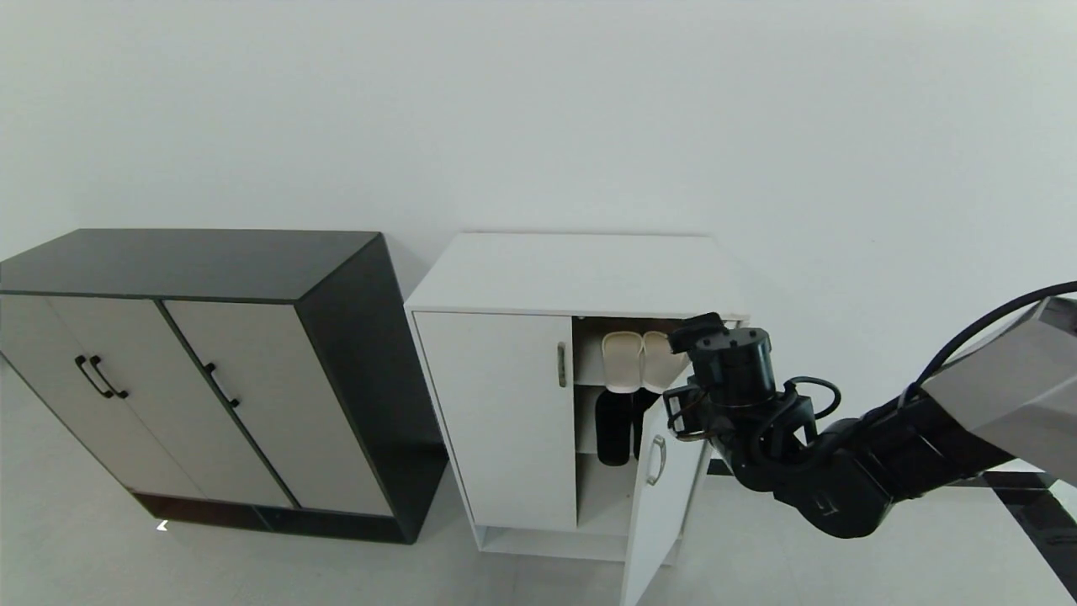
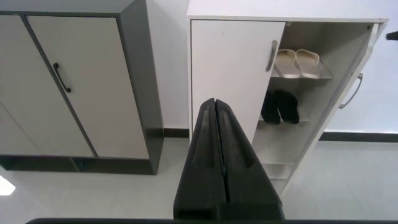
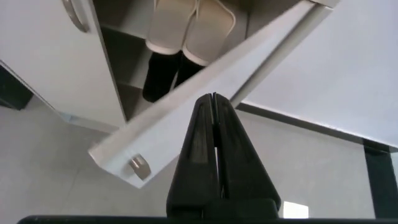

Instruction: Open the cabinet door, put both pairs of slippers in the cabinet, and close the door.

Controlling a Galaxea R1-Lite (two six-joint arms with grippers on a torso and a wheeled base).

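Left gripper (image 2: 216, 102) and right gripper (image 3: 213, 98) closed
The right arm (image 1: 850, 471) extends in from the right, wrist angled slightly downward; each gripper's fingers press flat together.

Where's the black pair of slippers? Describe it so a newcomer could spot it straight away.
Find the white cabinet against the wall, to the right of the dark cabinet; its right door hangs open. Inside, the black slippers sit on the shelf directly below the white slippers. They are the only dark pair in there.
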